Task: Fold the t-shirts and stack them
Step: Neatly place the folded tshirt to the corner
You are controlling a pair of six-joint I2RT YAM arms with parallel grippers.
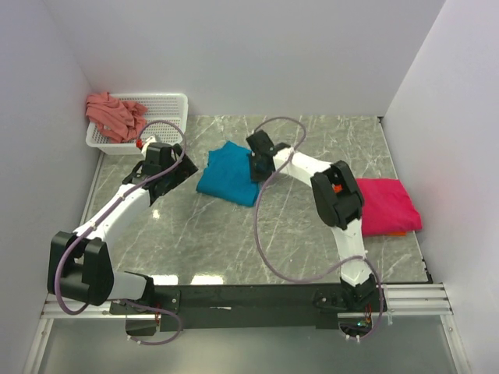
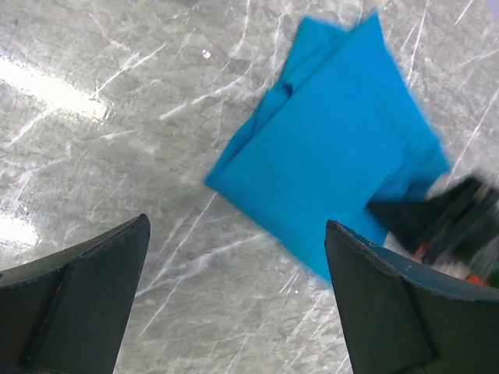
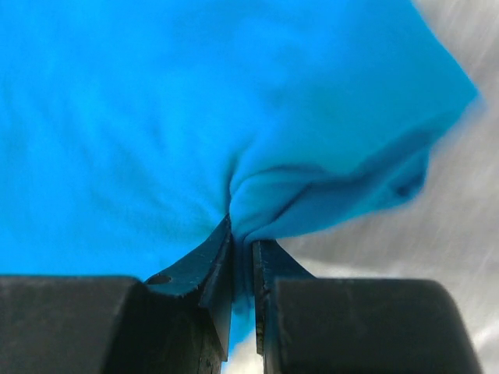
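One fold of the teal t-shirt [image 3: 195, 117] sits pinched in the right hand [image 3: 242, 257], so lift it level to keep the layers together, while the left hand [image 2: 238, 226] gapes empty.

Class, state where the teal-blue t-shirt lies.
Top view: the teal-blue t-shirt lies mid-table, its right edge pinched by the right gripper, the left gripper to its left.

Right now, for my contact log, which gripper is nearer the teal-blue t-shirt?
Right. The right gripper pinches the teal-blue t-shirt at its edge; the left gripper hangs open beside it, apart.
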